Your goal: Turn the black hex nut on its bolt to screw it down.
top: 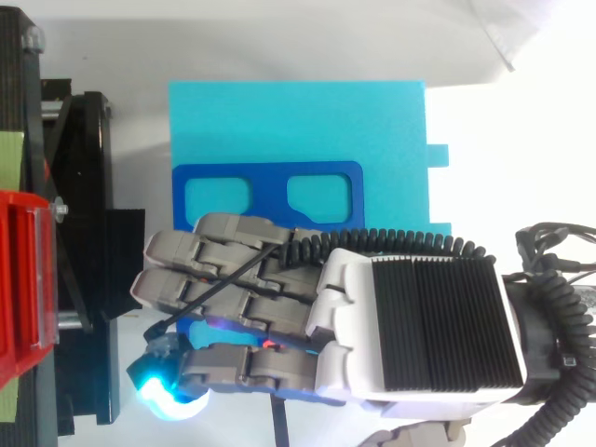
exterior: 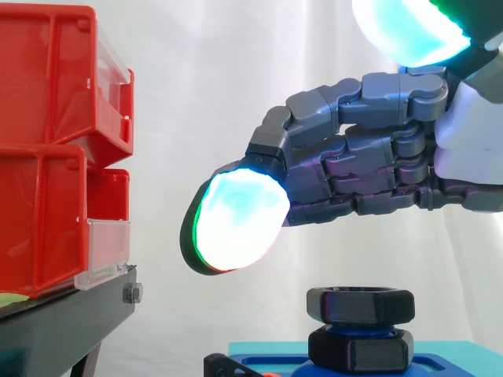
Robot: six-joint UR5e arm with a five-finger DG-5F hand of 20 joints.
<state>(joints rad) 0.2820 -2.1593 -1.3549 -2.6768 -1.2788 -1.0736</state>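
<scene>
- the hand (exterior: 369, 165) reaches in from the right with its fingers stretched out to the left, bent down only at the ends; it is open and holds nothing.
- the foremost fingertip pad (exterior: 236, 220) glows white with cyan in it and a green rim, and faces toward the side camera.
- a second glowing pad (exterior: 413, 31), cyan with a green edge, sits high at the top right of the side view.
- from above, the hand (top: 419, 326) lies palm down over the arm-side part of the blue plate (top: 265, 172).
- the black hex nut (exterior: 360, 305) sits directly under the fingers, apart from them, with a clear gap of curtain between nut and hand.
- the nut rests flat on top of a second black hex piece (exterior: 360, 351), the two stacked upright and roughly aligned.
- that stack stands on the blue plate, which has two cut-out windows along its far edge in the top view.
- the plate lies on a cyan block (top: 298, 121), whose far half is bare.
- stacked red bins (exterior: 47, 157) stand at the left on a black stand (exterior: 63, 330), well apart from the nut.
- a white curtain (exterior: 204, 94) hangs behind everything.
</scene>
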